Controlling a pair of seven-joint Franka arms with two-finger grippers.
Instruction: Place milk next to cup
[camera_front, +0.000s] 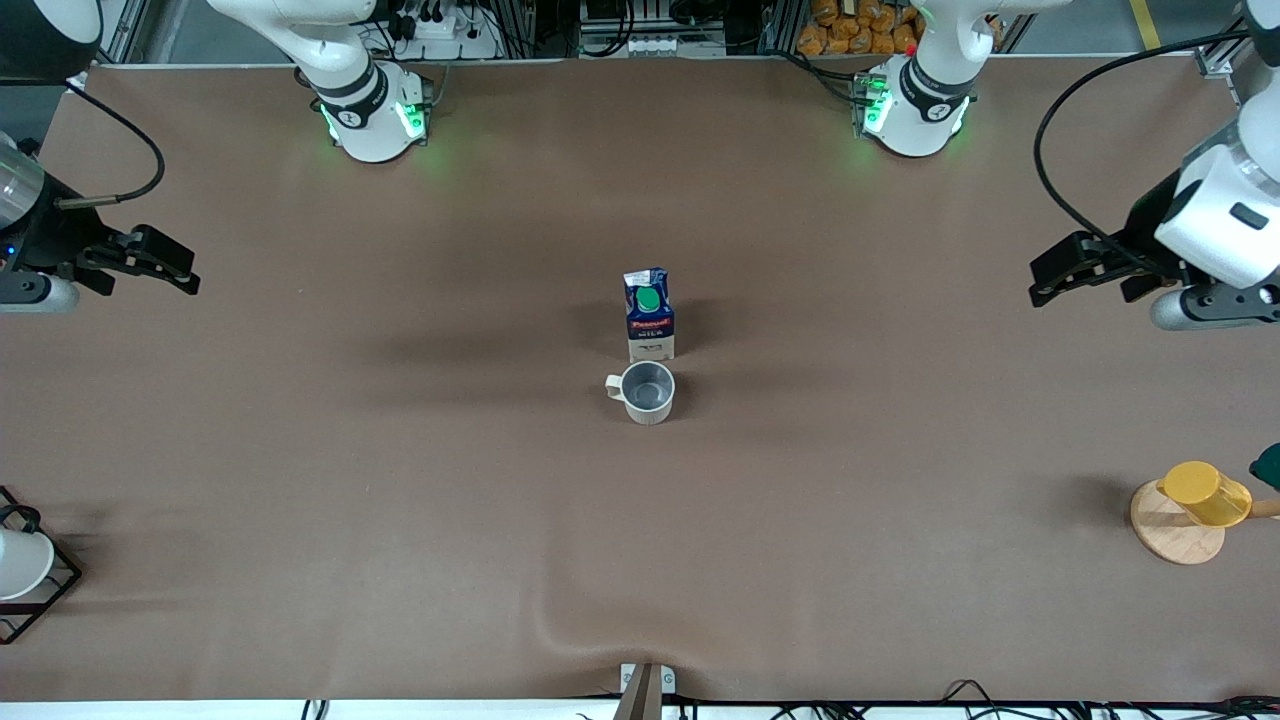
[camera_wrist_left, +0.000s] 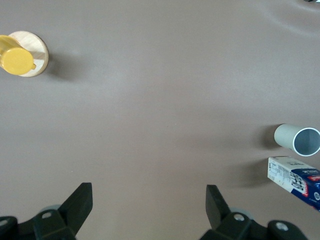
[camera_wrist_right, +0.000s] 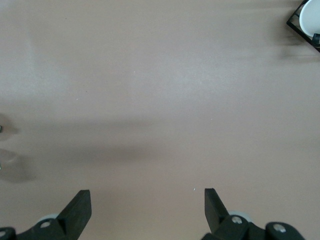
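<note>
The milk (camera_front: 650, 318), a dark blue carton with a white base, red band and green cap, stands upright at the table's middle. The cup (camera_front: 645, 392), a beige-grey mug with a grey inside, stands just nearer the front camera, close beside the milk. Both show in the left wrist view, the milk (camera_wrist_left: 295, 180) and the cup (camera_wrist_left: 298, 139). My left gripper (camera_front: 1052, 272) is open and empty, up over the left arm's end of the table; it also shows in its wrist view (camera_wrist_left: 149, 202). My right gripper (camera_front: 168, 267) is open and empty over the right arm's end, also in its wrist view (camera_wrist_right: 148, 206).
A yellow cup (camera_front: 1205, 493) hangs on a round-based wooden mug tree near the left arm's end, nearer the front camera. A white cup (camera_front: 20, 562) sits in a black wire stand (camera_front: 55, 590) at the right arm's end.
</note>
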